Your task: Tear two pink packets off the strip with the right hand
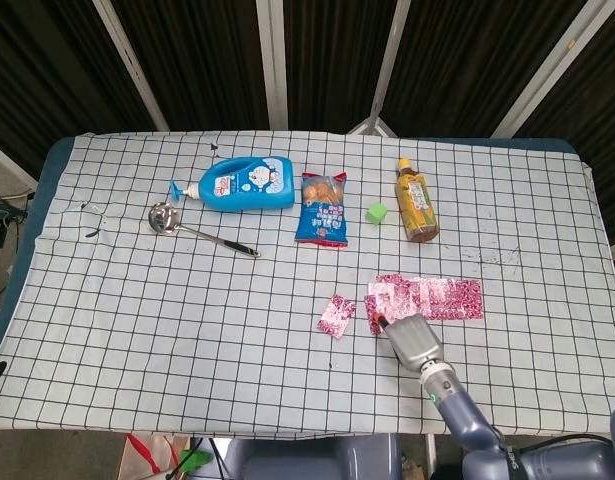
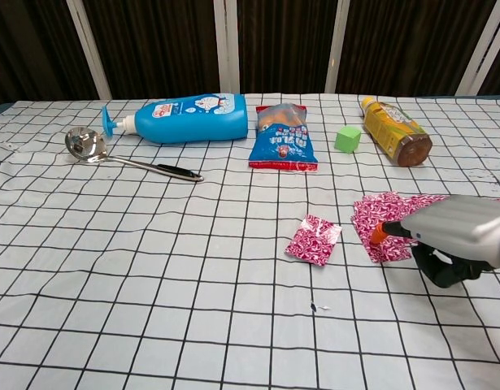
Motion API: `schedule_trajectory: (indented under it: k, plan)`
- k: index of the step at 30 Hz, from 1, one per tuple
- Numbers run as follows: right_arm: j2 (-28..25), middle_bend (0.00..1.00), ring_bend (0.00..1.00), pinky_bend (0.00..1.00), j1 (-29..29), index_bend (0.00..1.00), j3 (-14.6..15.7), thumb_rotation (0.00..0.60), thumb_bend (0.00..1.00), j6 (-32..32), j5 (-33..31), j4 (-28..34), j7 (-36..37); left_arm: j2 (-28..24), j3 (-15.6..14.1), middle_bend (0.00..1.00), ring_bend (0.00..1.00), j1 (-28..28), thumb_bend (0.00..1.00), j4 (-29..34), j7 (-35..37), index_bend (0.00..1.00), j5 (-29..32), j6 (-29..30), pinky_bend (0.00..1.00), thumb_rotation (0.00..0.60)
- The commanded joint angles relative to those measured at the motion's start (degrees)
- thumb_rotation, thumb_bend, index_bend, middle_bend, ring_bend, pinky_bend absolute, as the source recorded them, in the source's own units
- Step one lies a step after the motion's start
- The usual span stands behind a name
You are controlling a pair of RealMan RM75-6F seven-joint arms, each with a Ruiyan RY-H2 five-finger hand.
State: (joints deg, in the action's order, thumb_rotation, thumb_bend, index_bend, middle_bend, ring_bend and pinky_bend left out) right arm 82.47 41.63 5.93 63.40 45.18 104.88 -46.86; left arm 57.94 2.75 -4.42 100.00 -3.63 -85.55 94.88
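Right, I have my right hand [image 2: 457, 237] low at the near left end of the strip [image 1: 427, 297], and its orange fingertip [image 2: 378, 237] sits on the pink foil there; whether the fingers underneath actually pinch the end packet I cannot tell, since the hand's shell covers them in both views. One torn packet [image 2: 314, 239] lies loose on the cloth [image 1: 187, 300] just left of the strip, apart from it (so I judge one down, one to go). The strip stretches off to the right, flat on the checked cloth. My left hand shows in neither view. What worries me: nothing pins the far end, so if I pull now the whole strip may simply slide along with the hand instead of parting at the perforation. A shallow grip could also slip off the glossy foil, or I might catch two packets at once and tear in the wrong place. Dragging toward the loose packet could knock it further away too.
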Motion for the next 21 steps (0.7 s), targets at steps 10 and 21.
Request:
schedule_trajectory:
  k: [10,21]
  plan:
    - [-3.0,0.84,0.87,0.70,-3.5,0.20,4.0,0.600,0.89,2.1,4.3,3.3,1.3,0.0,0.0,0.00,0.00,-0.1,0.28,0.0,0.0,0.16,-0.1,0.2,0.08,0.600]
    - [-5.4,0.84,0.87,0.70,-7.1,0.20,7.4,0.600,0.89,3.4,9.3,5.4,3.9,0.0,-0.1,0.00,0.00,-0.1,0.28,0.0,0.2,0.16,-0.4,0.2,0.08,0.600]
